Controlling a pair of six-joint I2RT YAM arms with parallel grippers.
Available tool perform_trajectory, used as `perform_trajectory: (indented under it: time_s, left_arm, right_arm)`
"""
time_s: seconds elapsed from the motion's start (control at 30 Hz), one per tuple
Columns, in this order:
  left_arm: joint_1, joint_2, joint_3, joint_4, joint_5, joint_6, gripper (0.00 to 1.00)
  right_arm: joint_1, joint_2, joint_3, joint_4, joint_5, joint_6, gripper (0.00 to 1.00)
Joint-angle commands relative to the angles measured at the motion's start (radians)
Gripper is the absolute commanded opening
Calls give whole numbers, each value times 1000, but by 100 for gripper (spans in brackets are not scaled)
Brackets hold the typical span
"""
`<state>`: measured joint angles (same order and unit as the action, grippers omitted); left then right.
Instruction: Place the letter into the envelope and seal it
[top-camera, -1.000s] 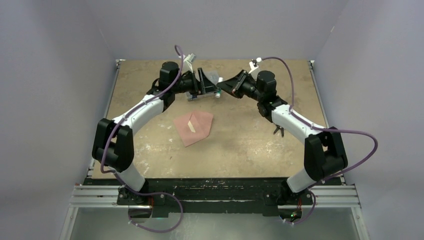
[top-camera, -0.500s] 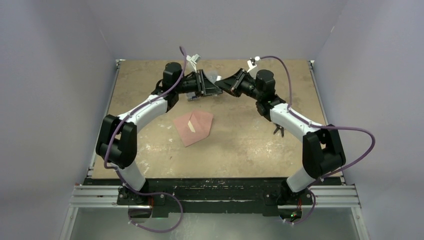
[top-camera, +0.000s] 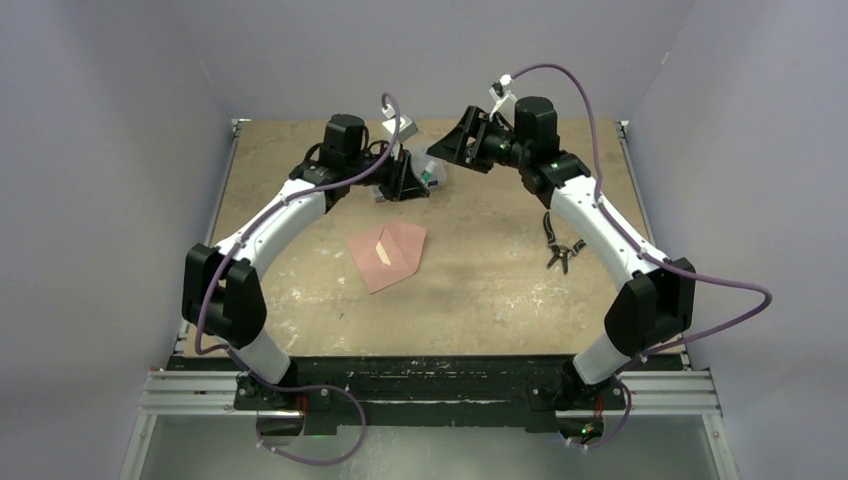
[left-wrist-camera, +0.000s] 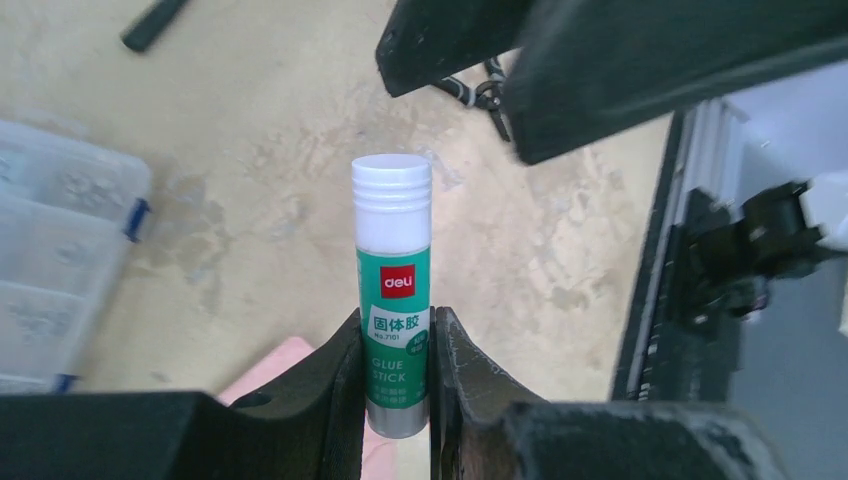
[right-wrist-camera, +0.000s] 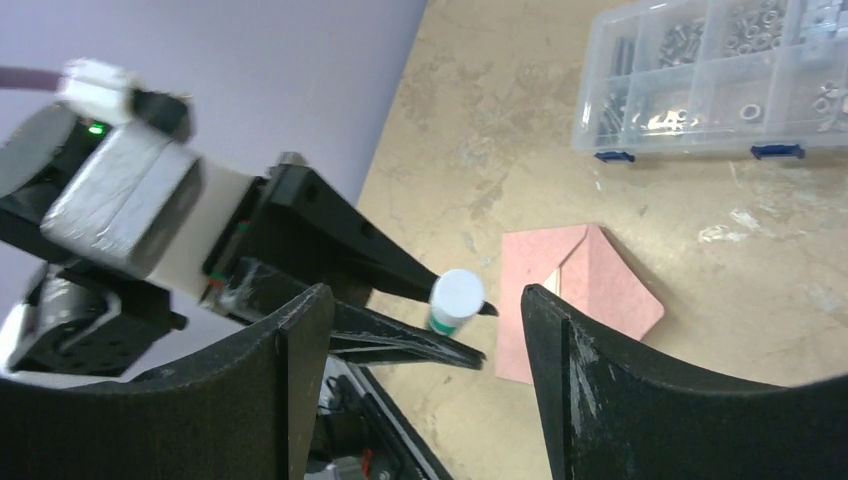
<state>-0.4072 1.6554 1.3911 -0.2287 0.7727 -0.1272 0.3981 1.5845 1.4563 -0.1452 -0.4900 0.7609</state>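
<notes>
My left gripper (left-wrist-camera: 394, 325) is shut on a green and white glue stick (left-wrist-camera: 392, 250), held upright by its lower half, white cap on top. From above, the left gripper (top-camera: 415, 180) hangs over the table's back middle. My right gripper (top-camera: 450, 145) stands open just right of it and higher, facing it. The glue stick (right-wrist-camera: 456, 298) shows between the right gripper's (right-wrist-camera: 425, 295) spread fingers, apart from both. The pink envelope (top-camera: 390, 258) lies flat mid-table. Only a pale sliver of the letter (top-camera: 383, 252) shows at its opening.
A clear compartment box (right-wrist-camera: 720, 80) of small hardware lies at the back, under the left arm. Small black pliers (top-camera: 557, 255) lie to the right beside the right arm. A black pen-like object (left-wrist-camera: 150, 22) lies on the table past the box.
The two grippers met tip to tip at the back. The left one has shut on the glue stick. The right one has opened and moved up.
</notes>
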Motion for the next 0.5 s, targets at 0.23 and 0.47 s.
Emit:
perform_trajectory:
  time_s: [0.23, 0.47]
  left_arm:
    - [-12, -54, 116, -77, -3, 452, 0]
    - [-13, -66, 139, -96, -6, 500, 0]
  right_arm:
    - [-1, 59, 147, -196, -79, -143, 67]
    - [-1, 71, 171, -192, -116, -141, 57]
